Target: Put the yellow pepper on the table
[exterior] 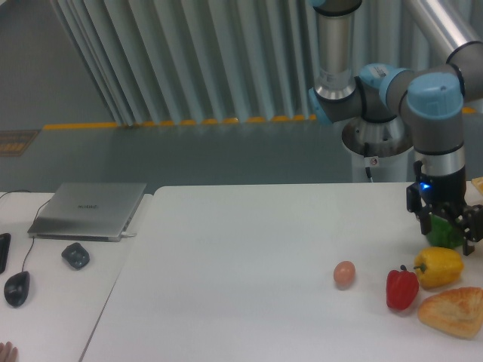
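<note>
Two fingers spread – pincer [450,228] above yellow pepper [438,266].

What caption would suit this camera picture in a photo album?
Robot gripper hangs high above a yellow pepper resting on the white table, beside a red pepper, bread and an egg.

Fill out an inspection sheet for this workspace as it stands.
Surface: white table, bare across its middle.
Job's things: yellow pepper resting on the table, clear of the fingers.
Clutter: red pepper, green pepper, egg, bread.
Gripper: gripper open, above the yellow pepper, in front of the green pepper.
Cables: mouse cable on the side desk.
Surroundings: laptop, mouse, small dark object, ribbed wall panels.
</note>
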Tool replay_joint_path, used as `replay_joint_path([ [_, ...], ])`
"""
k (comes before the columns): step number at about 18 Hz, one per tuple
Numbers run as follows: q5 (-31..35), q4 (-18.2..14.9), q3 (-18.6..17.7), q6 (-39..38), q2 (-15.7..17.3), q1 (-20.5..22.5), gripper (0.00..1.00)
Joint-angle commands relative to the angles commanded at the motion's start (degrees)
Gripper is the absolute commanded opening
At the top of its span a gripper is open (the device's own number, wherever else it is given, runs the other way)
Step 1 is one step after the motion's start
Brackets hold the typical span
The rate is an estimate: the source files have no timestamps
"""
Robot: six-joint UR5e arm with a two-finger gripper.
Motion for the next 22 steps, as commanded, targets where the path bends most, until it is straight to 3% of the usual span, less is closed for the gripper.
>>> replay_joint_path([
  [2,-2.38,-2.82,0.26,7.56,1.06,3.69,1.00],
  [8,0.32,-11.78,4.22,21.88,1.24,9.14,1.00],
  [10,1.47,-12.15,4.05,25.16,0.80,9.24,1.00],
  [22,1.65,-13.20,2.20,25.34,-0.35,8.97,1.00],
])
